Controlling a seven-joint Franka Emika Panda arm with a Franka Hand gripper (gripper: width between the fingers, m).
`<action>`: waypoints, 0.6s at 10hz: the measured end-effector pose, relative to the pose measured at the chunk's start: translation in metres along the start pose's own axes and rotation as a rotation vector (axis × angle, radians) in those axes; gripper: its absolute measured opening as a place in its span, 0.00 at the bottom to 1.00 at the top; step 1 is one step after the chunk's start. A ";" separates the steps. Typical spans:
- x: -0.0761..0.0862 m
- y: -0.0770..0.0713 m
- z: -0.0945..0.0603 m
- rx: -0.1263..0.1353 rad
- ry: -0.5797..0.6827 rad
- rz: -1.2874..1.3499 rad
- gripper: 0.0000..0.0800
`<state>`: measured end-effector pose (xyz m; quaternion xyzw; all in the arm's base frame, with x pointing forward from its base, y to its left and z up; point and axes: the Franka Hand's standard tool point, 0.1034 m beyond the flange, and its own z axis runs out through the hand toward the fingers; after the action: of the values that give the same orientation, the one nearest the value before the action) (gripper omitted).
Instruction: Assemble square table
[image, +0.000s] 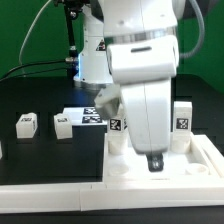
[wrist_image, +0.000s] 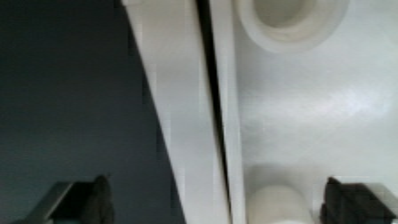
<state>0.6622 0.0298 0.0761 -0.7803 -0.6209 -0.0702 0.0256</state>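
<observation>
The white square plate (image: 195, 160) lies at the exterior view's right, against the border rail. Two white legs with tags stand upright on it, one (image: 117, 126) at its left and one (image: 183, 117) at its right. Two more legs (image: 26, 123) (image: 65, 122) lie loose on the black table. My gripper (image: 155, 162) hangs low over the plate between the standing legs. In the wrist view my gripper (wrist_image: 221, 203) is open and empty, with its fingers (wrist_image: 80, 200) far apart. It straddles the plate's edge (wrist_image: 294, 110) near a round corner socket (wrist_image: 294, 25).
The long white border rail (image: 50, 188) runs along the table's front and around the plate; it shows in the wrist view (wrist_image: 175, 110) beside the plate. The marker board (image: 92, 116) lies behind the loose legs. Cables hang at the back left.
</observation>
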 end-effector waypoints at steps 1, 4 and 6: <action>-0.003 0.003 -0.003 -0.002 -0.001 0.085 0.79; -0.002 -0.001 0.003 0.005 -0.001 0.278 0.81; -0.023 -0.001 -0.007 0.005 -0.011 0.344 0.81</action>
<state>0.6553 0.0067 0.0801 -0.8755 -0.4783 -0.0590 0.0360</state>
